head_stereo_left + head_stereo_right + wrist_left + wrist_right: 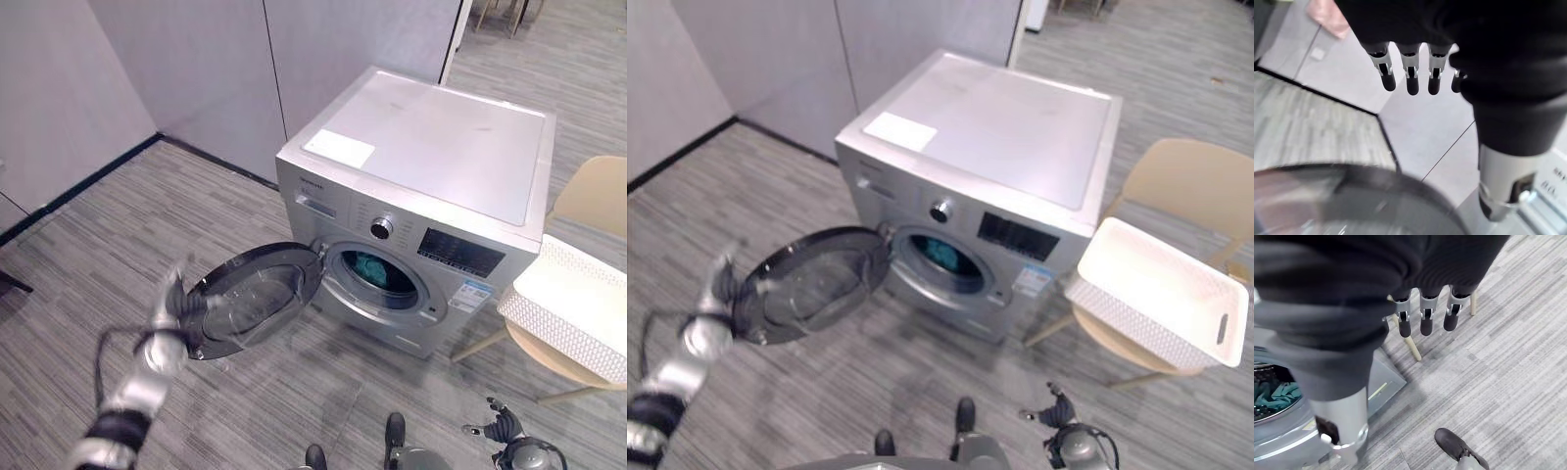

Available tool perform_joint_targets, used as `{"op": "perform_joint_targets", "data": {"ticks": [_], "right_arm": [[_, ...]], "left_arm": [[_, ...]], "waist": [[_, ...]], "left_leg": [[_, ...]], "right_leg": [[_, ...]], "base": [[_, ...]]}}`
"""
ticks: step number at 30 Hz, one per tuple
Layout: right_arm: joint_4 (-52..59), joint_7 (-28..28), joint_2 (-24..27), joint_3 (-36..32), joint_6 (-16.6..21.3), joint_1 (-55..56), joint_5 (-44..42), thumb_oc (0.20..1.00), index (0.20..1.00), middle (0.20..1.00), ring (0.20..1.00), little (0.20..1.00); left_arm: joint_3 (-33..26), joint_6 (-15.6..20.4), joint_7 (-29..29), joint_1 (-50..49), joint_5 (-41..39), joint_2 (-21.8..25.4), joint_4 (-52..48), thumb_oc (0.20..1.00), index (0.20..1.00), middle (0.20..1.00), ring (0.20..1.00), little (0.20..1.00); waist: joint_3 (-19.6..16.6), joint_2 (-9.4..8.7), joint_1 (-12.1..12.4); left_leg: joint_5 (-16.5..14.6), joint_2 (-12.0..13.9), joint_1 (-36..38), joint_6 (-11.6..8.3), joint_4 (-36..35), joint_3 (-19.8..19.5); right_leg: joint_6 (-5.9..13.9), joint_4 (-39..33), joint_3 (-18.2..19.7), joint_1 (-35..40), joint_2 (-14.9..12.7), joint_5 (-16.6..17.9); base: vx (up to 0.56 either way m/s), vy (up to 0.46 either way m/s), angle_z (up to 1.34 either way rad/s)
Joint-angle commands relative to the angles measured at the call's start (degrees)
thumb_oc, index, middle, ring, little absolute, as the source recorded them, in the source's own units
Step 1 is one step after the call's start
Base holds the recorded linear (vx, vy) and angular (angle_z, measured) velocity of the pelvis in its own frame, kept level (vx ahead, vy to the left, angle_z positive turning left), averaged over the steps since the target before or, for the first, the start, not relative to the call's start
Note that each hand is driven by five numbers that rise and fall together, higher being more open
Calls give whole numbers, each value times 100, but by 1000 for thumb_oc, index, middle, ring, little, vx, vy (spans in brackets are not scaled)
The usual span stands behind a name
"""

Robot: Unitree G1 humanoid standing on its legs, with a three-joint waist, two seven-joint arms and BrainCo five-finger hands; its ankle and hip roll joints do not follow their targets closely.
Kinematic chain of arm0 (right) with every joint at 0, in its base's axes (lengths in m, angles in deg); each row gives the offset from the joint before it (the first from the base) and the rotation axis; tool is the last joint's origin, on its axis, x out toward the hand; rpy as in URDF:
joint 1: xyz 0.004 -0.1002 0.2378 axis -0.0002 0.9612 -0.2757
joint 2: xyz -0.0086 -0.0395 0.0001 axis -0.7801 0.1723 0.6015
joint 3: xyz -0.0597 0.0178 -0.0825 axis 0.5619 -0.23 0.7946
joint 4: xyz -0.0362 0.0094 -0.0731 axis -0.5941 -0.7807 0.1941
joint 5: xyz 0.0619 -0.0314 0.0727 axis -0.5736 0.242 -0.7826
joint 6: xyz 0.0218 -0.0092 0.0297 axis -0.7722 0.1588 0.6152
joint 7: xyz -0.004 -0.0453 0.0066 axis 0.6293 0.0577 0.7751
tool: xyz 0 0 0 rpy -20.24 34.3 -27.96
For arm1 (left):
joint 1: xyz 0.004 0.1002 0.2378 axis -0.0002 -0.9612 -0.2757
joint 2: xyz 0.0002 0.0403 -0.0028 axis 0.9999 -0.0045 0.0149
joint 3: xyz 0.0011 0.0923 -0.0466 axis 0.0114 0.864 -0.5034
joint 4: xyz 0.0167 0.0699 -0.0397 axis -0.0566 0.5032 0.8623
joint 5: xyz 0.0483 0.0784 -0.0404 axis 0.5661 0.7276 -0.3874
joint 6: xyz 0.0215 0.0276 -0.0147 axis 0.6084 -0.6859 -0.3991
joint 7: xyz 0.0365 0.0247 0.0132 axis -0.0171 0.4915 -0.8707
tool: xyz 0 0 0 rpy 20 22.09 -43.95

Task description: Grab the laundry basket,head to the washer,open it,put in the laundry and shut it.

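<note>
Silver washer (421,186) against grey wall panels (196,69), on striped grey flooring (88,255). Round door (257,299) swung wide open on the hinge side, jutting out over the floor away from the washer's front. Teal laundry (377,271) inside the drum, seen through the open port. Beige chair (1190,196) just beside the washer on the side opposite the door, with the white laundry basket (1156,294) resting on its seat, nothing visible inside it.

Left hand (171,304) at the door's outer rim, farthest from the washer, blurred; touching or just short, cannot tell. Fingers (1408,73) straight and relaxed in the left wrist view, holding nothing, with the door's dark rim and glass close beyond them. Right hand (502,423) low, in front of the washer, well apart from the basket and laundry, fingers (1426,316) straight and empty.

Right wrist view catching the teal laundry inside the drum from close by, plus the chair's wooden legs (1411,345) on the floor.
</note>
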Motion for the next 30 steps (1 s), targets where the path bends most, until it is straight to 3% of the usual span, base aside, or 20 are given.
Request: {"op": "perform_joint_targets", "data": {"ticks": [1,7,12,15,16,20,25,27,30], "right_arm": [[39,-6,160,202,62,-350,-2,1000,1000,1000,1000,1000],[19,50,217,441,9,-515,61,1000,1000,1000,1000,1000],[-157,45,154,534,-43,-580,110,1000,1000,1000,1000,1000],[-214,32,97,515,-43,-569,140,1000,1000,1000,1000,1000],[-288,25,12,476,-58,-553,174,1000,1000,1000,1000,1000],[-241,-5,-107,361,-99,-520,245,1000,1000,1000,1000,1000],[-66,2,-194,362,-129,-524,280,1000,1000,1000,1000,1000],[146,-6,-219,512,-124,-480,348,1000,1000,1000,1000,1000],[250,-20,-201,570,-128,-451,371,1000,1000,1000,1000,1000]], "left_arm": [[-6,161,-162,416,157,-70,781,1000,1000,1000,1000,1000],[329,-5,30,1142,239,269,2460,1000,1000,1000,1000,1000],[264,1,158,860,164,-85,2820,1000,1000,1000,1000,1000],[175,42,161,509,66,-436,2587,1000,1000,1000,1000,1000],[94,111,191,44,-245,-998,2180,1000,1000,1000,1000,1000],[222,179,496,-806,-730,-1852,1069,1000,1000,1000,1000,1000],[735,211,935,-1114,-1003,-2191,64,1000,1000,1000,1000,1000],[1390,289,1083,-696,-918,-2329,-444,1000,1000,1000,1000,1000],[1512,285,945,-273,-965,-2409,-392,1000,1000,1000,1000,1000]], "waist": [[-31,-161,-145],[82,-248,-250],[211,-357,-227],[204,-377,-191],[187,-371,-136],[154,-320,-63],[135,-274,-64],[175,-248,-179],[165,-237,-274]], "left_leg": [[45,34,-613,-170,79,-256],[-19,73,-845,-121,142,-19],[-119,121,-981,-72,320,101],[-144,106,-974,-56,335,99],[-157,80,-908,-45,296,83],[-166,-3,-663,-18,159,21],[-146,-27,-559,-16,94,-44],[-177,-29,-418,-27,56,-14],[-167,-11,-419,-35,31,68]], "right_leg": [[515,172,53,639,-48,-956],[624,208,270,261,-81,-749],[661,270,323,117,-117,-659],[654,263,311,122,-134,-653],[639,259,267,184,-144,-689],[612,250,191,357,-136,-786],[594,256,148,434,-123,-843],[596,265,170,499,-122,-892],[597,252,229,433,-113,-857]], "base": [[31,122,-34],[8,78,-30],[4,27,-27],[27,11,-4],[64,18,-9],[43,8,-1],[23,-31,9],[17,-58,9],[-11,-36,-5]]}}
